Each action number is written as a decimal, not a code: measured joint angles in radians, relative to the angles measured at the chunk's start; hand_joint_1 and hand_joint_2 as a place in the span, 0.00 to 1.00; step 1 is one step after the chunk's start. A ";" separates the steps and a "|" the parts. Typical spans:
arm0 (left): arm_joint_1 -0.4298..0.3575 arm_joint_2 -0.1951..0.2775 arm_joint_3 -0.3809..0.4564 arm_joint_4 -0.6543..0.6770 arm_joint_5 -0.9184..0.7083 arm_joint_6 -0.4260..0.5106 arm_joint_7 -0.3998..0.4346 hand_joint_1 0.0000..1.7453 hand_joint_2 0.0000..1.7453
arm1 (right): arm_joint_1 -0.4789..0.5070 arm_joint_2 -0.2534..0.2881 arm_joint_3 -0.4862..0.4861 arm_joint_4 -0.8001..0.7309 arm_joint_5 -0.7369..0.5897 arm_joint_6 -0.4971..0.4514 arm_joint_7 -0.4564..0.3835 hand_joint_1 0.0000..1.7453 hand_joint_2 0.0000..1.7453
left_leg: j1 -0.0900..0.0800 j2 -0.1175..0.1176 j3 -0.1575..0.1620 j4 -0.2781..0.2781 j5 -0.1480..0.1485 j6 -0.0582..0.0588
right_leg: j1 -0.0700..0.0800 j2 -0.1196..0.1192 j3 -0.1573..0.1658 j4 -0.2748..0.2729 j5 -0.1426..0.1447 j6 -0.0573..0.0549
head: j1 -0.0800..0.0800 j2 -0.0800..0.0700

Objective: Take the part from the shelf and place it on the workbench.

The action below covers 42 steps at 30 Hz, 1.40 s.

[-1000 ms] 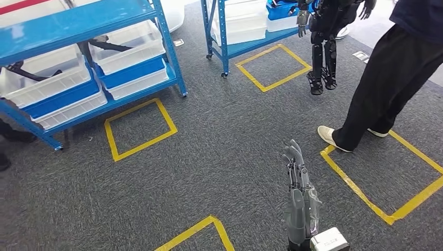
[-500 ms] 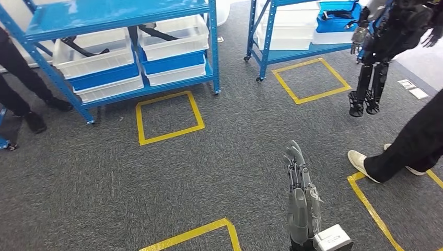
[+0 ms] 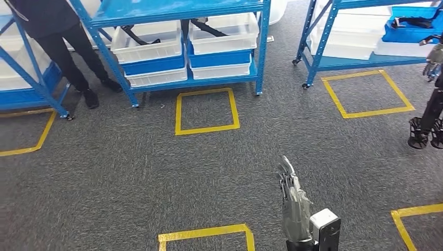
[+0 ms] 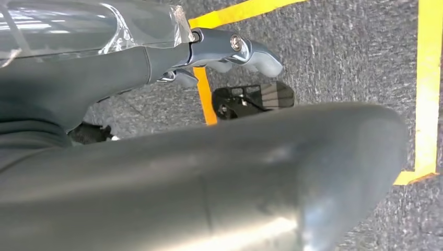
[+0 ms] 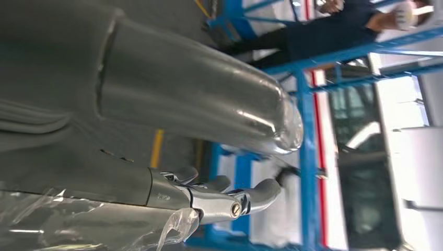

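1. Parts, dark and strap-like, lie in the white bins (image 3: 149,44) on the low tier of the blue shelf (image 3: 177,10) straight ahead; one part (image 3: 137,36) sits in the left bin, another (image 3: 209,27) in the right.
2. Right hand (image 3: 292,201) hangs low over the grey carpet (image 3: 130,172), fingers straight and apart, holding nothing.
3. Left hand (image 4: 156,172) shows close above the carpet, fingers loosely extended, grasping nothing.
4. A yellow taped square (image 3: 206,111) lies in front of the shelf.
5. A person (image 3: 57,31) in dark clothes stands at the shelf's left end.
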 joint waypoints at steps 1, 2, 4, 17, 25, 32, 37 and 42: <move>0.002 0.000 0.000 0.000 0.001 0.000 0.001 0.00 0.00 | 0.006 0.000 0.000 0.022 -0.026 -0.004 -0.007 0.00 0.00 | 0.002 0.002 -0.001 -0.009 0.018 0.000 | 0.000 -0.013 0.006 0.000 -0.005 0.001 | 0.000 0.000; 0.004 0.000 0.000 0.000 0.002 0.000 0.002 0.00 0.00 | 0.010 0.000 0.000 0.045 -0.050 -0.008 -0.014 0.00 0.00 | 0.002 0.007 0.021 -0.065 0.056 0.003 | 0.001 -0.026 0.015 0.000 -0.011 0.002 | 0.000 0.000; 0.003 0.000 0.000 0.000 0.005 0.000 0.002 0.00 0.00 | 0.016 0.000 -0.001 0.093 -0.095 -0.012 -0.026 0.00 0.00 | -0.009 0.057 0.103 -0.243 0.141 0.021 | 0.002 -0.049 0.035 -0.006 -0.021 0.006 | -0.001 0.000; -0.009 -0.004 0.000 0.000 -0.002 -0.016 -0.005 0.00 1.00 | -0.004 -0.006 0.004 0.607 -0.136 -0.017 0.085 0.00 1.00 | -0.017 0.019 0.213 -0.403 0.193 0.058 | 0.012 0.022 -0.136 0.305 -0.135 0.043 | 0.000 0.000; -0.007 -0.006 -0.006 0.000 -0.022 -0.029 0.021 0.00 1.00 | -0.073 0.070 0.028 1.139 -0.314 0.210 0.078 0.00 1.00 | -0.022 -0.005 0.230 -0.380 0.141 0.030 | 0.013 0.025 -0.017 -0.005 0.019 0.008 | 0.000 0.000; 0.019 -0.007 -0.013 0.000 -0.074 -0.036 0.069 0.00 1.00 | -0.048 0.139 0.036 1.467 -0.361 0.266 0.312 0.00 1.00 | -0.001 0.001 0.030 -0.016 0.018 0.000 | 0.009 0.023 0.004 -0.006 0.001 -0.003 | 0.000 0.000; 0.054 -0.004 0.021 0.001 -0.176 -0.041 0.097 0.00 1.00 | -0.045 0.171 0.029 1.553 -0.299 0.286 0.325 0.00 1.00 | -0.033 0.007 0.185 -0.377 0.187 0.053 | 0.020 0.039 0.031 -0.016 -0.015 0.000 | -0.002 0.000; 0.074 -0.007 0.080 0.000 -0.289 -0.046 0.127 0.00 1.00 | -0.031 0.180 0.000 1.603 -0.237 0.316 0.320 0.00 1.00 | -0.020 0.011 0.205 -0.402 0.198 0.049 | 0.030 0.042 -0.005 0.089 -0.095 0.011 | -0.006 0.000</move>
